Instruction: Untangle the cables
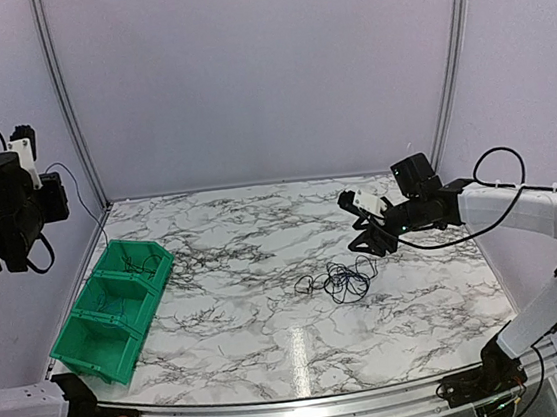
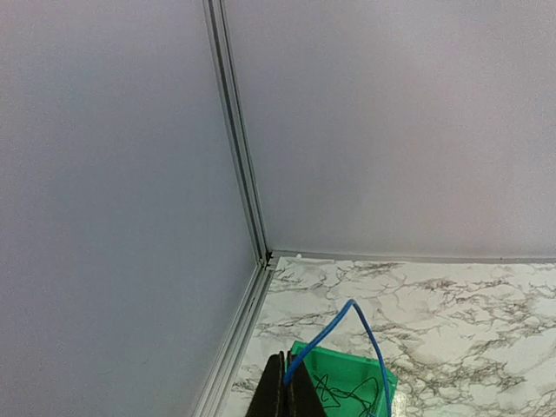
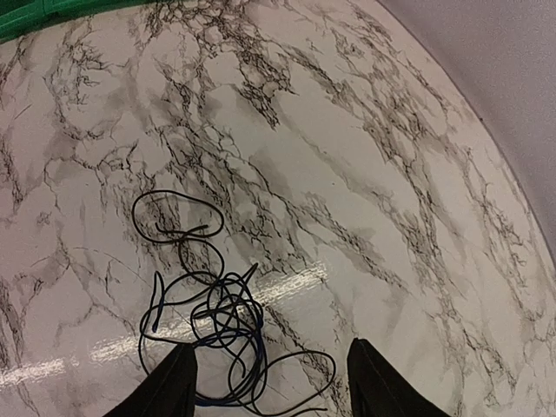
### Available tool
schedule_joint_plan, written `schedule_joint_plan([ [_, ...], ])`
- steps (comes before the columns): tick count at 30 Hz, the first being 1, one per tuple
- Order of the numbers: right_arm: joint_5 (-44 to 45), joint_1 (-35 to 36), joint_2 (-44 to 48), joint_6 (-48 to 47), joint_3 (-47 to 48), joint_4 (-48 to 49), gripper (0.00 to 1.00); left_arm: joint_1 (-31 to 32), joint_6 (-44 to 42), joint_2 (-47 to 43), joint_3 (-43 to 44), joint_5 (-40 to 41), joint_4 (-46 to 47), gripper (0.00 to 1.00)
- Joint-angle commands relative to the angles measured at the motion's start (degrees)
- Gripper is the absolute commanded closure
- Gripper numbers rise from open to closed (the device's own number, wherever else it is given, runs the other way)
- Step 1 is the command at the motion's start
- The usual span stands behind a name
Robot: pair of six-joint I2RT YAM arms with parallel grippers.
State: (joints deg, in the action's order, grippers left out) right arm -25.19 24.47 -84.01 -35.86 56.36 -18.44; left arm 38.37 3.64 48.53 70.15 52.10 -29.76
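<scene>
A tangle of thin black and blue cables [image 1: 342, 280] lies on the marble table, right of centre. In the right wrist view this tangle [image 3: 213, 313] sits just ahead of the left finger [image 3: 174, 382]. My right gripper [image 3: 271, 347] hangs open above the table with nothing between its fingers; from above it [image 1: 371, 245] is just beyond and to the right of the pile. My left gripper [image 2: 289, 356] is raised high at the far left [image 1: 53, 189], shut on a blue cable [image 2: 321, 338] that arches up and drops toward the green bin [image 2: 342, 364]. A black wire [image 2: 347, 395] lies in that bin.
Three joined green bins [image 1: 119, 307] stand along the table's left edge. Grey walls with metal corner rails [image 1: 70, 101] close the back and sides. The right arm [image 1: 500, 205] stretches in from the right edge.
</scene>
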Motion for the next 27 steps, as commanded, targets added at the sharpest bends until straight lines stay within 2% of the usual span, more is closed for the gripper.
schedule_joint_plan([
  [1, 0.4, -0.3, -0.4, -0.5, -0.2, 0.6, 0.41, -4.2, 0.7, -1.4, -5.0, -3.2, -1.0, 1.0],
  [9, 0.3, -0.3, -1.0, -0.9, -0.2, 0.4, 0.4, -13.9, 2.7, -1.5, -13.7, -10.6, 0.0, 1.0],
  [18, 0.4, -0.3, -0.6, -1.5, -0.3, 0.2, 0.4, -15.9, 4.4, 2.3, -10.1, -12.0, -2.1, 1.0],
  [27, 0.4, -0.3, -0.3, -2.1, -0.3, -0.2, 0.4, -18.9, 20.8, 6.0, -15.9, -22.0, -10.7, 1.0],
])
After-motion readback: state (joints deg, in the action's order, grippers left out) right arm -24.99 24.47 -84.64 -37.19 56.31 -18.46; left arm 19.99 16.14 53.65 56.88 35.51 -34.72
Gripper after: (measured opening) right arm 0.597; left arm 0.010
